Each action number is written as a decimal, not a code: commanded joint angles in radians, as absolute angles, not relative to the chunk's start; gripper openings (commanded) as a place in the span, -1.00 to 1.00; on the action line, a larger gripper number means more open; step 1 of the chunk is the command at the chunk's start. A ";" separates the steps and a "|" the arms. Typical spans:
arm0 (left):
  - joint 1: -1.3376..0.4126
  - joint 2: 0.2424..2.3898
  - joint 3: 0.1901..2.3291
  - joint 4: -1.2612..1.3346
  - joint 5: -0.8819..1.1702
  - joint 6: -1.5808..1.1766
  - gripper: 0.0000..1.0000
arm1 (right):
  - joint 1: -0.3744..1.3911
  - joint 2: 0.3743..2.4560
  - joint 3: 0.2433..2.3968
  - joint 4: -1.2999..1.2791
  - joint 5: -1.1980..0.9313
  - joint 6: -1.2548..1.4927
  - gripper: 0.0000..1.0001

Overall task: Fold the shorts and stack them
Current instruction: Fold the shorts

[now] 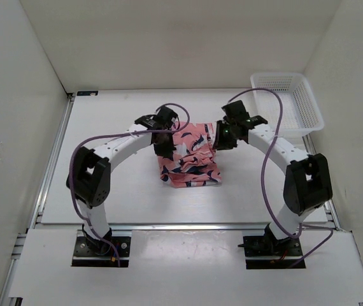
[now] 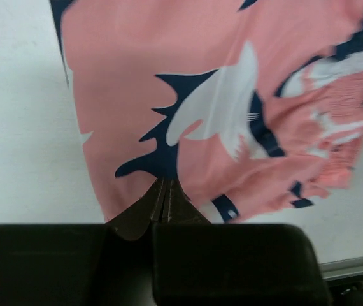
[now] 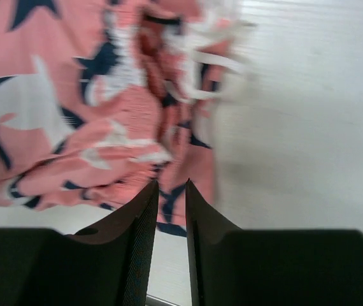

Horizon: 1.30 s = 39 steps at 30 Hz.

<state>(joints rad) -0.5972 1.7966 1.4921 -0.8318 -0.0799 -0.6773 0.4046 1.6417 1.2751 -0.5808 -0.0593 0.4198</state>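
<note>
The coral-pink shorts [image 1: 189, 158] with navy-and-white shark shapes lie crumpled at the middle of the table, between the two arms. My left gripper [image 1: 163, 144] is at their left edge. In the left wrist view its jaws are pressed together above the fabric, and the shorts [image 2: 137, 95] spread away from the tips. My right gripper [image 1: 221, 136] is at their upper right corner. In the right wrist view it [image 3: 171, 185] stands slightly apart just above the bunched, blurred shorts [image 3: 41, 70], with nothing between the jaws. The white drawstring [image 3: 213, 60] lies at the waistband.
A white plastic mesh basket [image 1: 290, 102] stands at the back right corner of the table. White walls close in the left, back and right sides. The table's near edge has a metal rail [image 1: 181, 224].
</note>
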 commanded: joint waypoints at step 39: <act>-0.310 1.211 1.651 -0.969 -0.311 -0.457 0.95 | 0.405 1.134 1.407 -0.890 0.755 0.465 0.99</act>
<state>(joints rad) -0.3496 1.2652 1.6970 -0.9180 -0.1795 -0.4614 0.4129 1.1790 1.4403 -0.8021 0.5861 0.4461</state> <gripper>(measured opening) 0.956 0.994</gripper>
